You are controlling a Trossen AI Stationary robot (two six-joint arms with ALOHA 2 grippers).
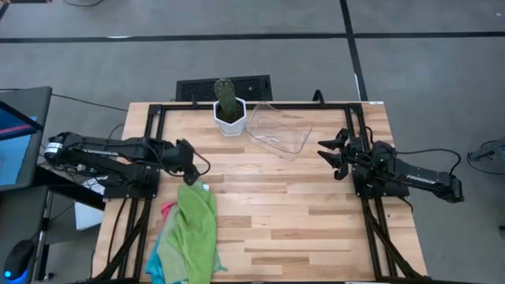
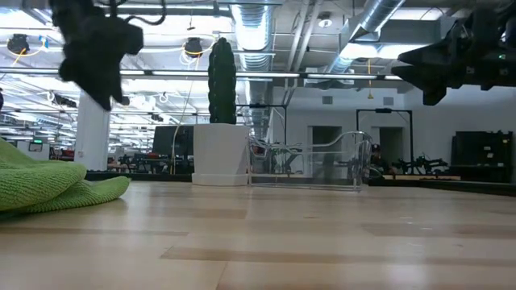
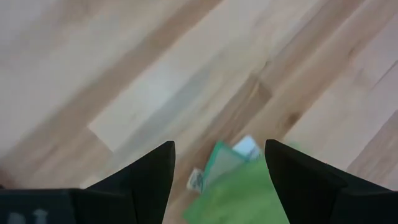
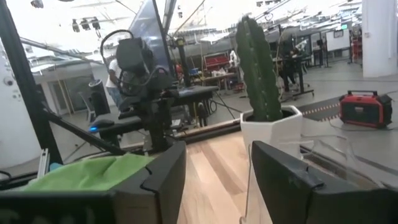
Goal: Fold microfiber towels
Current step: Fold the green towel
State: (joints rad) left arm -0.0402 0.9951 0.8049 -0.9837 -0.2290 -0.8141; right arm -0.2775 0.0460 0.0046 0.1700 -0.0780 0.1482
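So the towels (image 1: 188,237) are all in one heap at the lower left of the overhead shot, right at the near edge of the wooden table (image 1: 300,213). A light green one is draped on top, rumpled and lying roughly lengthwise, with a bit of hot pink poking out on its left side and turquoise showing along the bottom left. None of it looks neatly folded. In the table-level view the same pile (image 2: 48,187) sits at the far left as a low green mound.

The left gripper (image 1: 189,167) hangs in the air just above the top end of the pile, not touching it. Its fingers (image 3: 146,177) are spread apart with nothing between them, and through the gap you can see the green cloth (image 3: 239,186) and a little white tag below. In the table-level view it's the dark shape at upper left (image 2: 101,56), well off the tabletop.

The right gripper (image 1: 335,154) is over at the right side of the table, also up in the air, pointing left toward the middle. Its fingers (image 4: 158,177) are parted and empty too.

Top middle of the table there's a white pot with a cactus (image 1: 229,110), and just right of it a clear plastic tray (image 1: 278,131), sitting a bit skewed. The tray has no towels in it. Both are well apart from the towel pile.
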